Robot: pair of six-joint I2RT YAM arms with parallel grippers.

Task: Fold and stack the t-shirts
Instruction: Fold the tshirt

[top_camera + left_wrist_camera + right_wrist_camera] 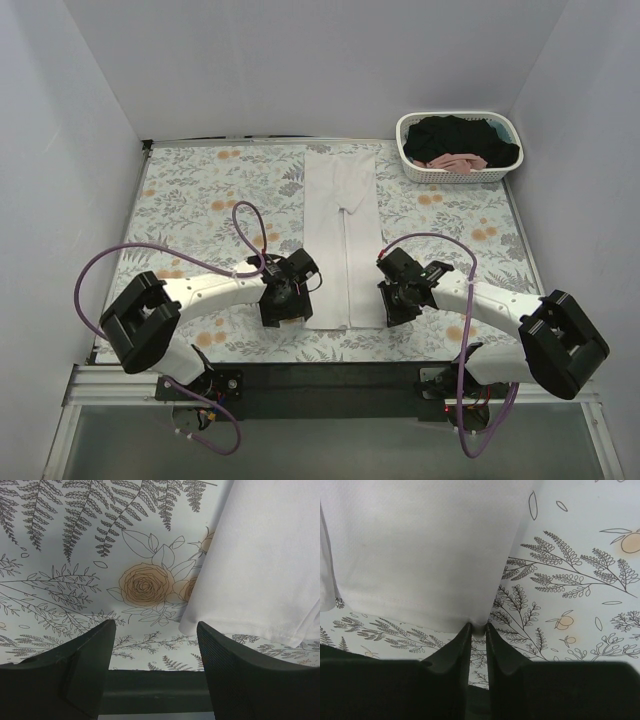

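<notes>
1. The white t-shirt [345, 230], folded into a long strip, lies down the tablecloth's [200, 190] middle.
2. The left gripper [154, 632] hangs wide open and empty at the tablecloth's near edge.
3. The right gripper [479, 627] pinches the shirt's near hem there.
4. The black t-shirt [460, 135] and the pink t-shirt [450, 160] fill the basket [455, 117] at its far right corner.

Left arm [215, 288] and right arm [490, 300] both reach inward and sit pretty low, wrists tipped down. Left tool [156, 630] has its fingers spread wide. Right tool [477, 629] is squeezed almost together, pinching a hem corner of the white t-shirt [420, 555].
</notes>
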